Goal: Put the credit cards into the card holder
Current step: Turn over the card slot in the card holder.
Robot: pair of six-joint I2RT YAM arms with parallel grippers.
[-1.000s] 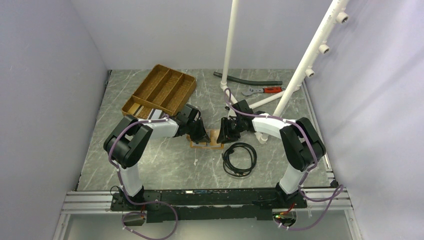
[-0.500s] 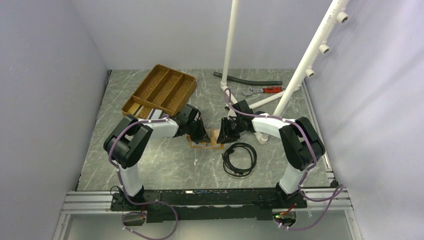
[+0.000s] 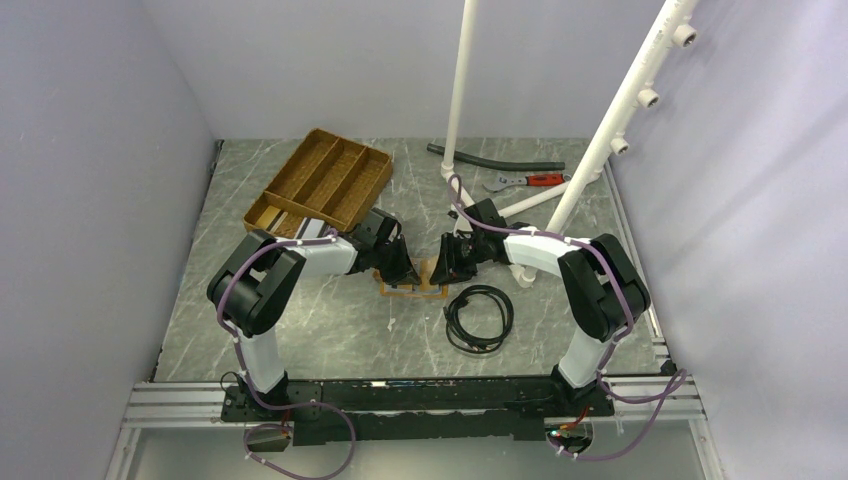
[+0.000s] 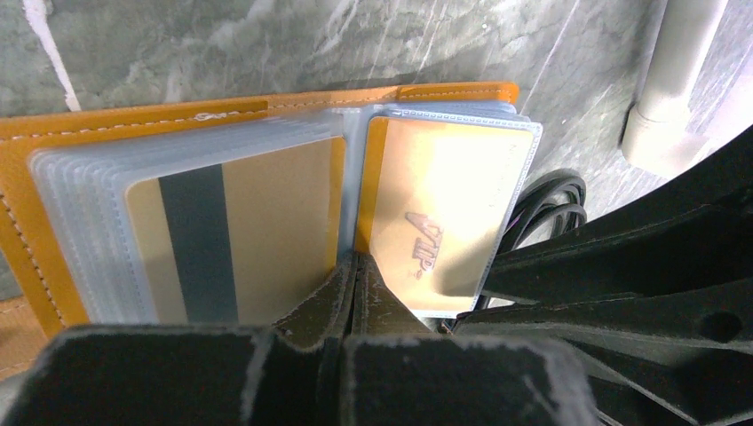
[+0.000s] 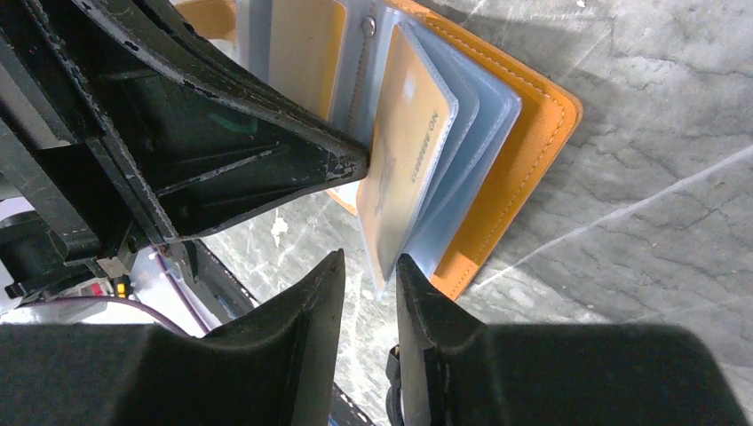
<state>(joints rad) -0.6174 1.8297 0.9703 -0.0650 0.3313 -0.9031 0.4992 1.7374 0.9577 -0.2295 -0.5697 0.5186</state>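
The orange card holder [image 3: 428,283] lies open on the table between both arms, its clear sleeves fanned out. In the left wrist view a gold credit card with a dark stripe [image 4: 226,235] sits in a left sleeve. Another gold card with writing [image 4: 444,200] sits in a right sleeve. My left gripper [image 4: 355,266] is shut, its tips pressed down at the fold between the two sleeve stacks. My right gripper [image 5: 371,277] is open a narrow gap at the holder's right side. The lower edge of the raised sleeve with the gold card [image 5: 404,151] pokes between its fingertips.
A coiled black cable [image 3: 480,318] lies just in front of the holder. A brown wooden compartment tray [image 3: 322,183] stands at the back left. White pipes [image 3: 458,90] rise behind the right arm, with a black hose [image 3: 495,158] and a red-handled wrench [image 3: 532,181] near their feet.
The right gripper's jaws have narrowed a little around the sleeve's edge. The left gripper stays pressed on the holder.
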